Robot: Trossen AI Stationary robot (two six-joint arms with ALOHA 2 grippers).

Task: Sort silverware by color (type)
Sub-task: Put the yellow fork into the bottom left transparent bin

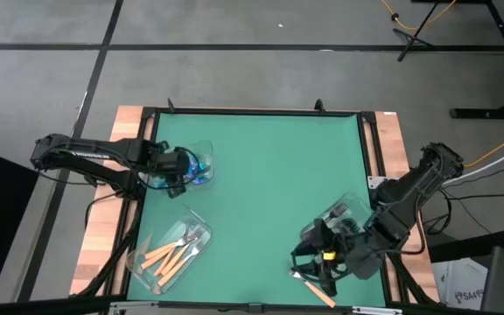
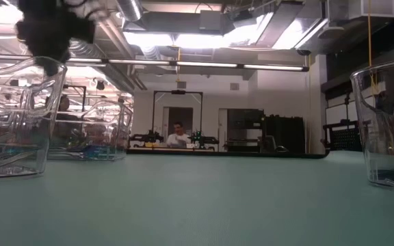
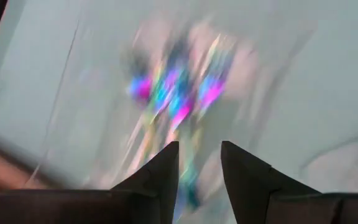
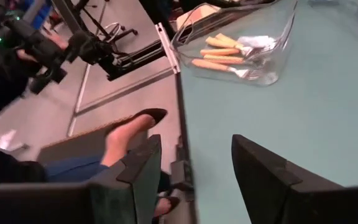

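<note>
While open, left end effector (image 1: pixel 185 170) hovers over blue forks (image 1: pixel 201 168).

Green-topped desk (image 1: pixel 269 175) with pale wooden side rails, standing on a grey floor (image 1: pixel 234 70) crossed by dark seams. Far behind, bright ceiling strip lights (image 2: pixel 183 41), exposed ducts, a dark-framed doorway (image 2: pixel 178 113) and a seated person (image 2: pixel 178 137) at a distant bench. A tripod (image 1: pixel 423 31) stands far right.
</note>
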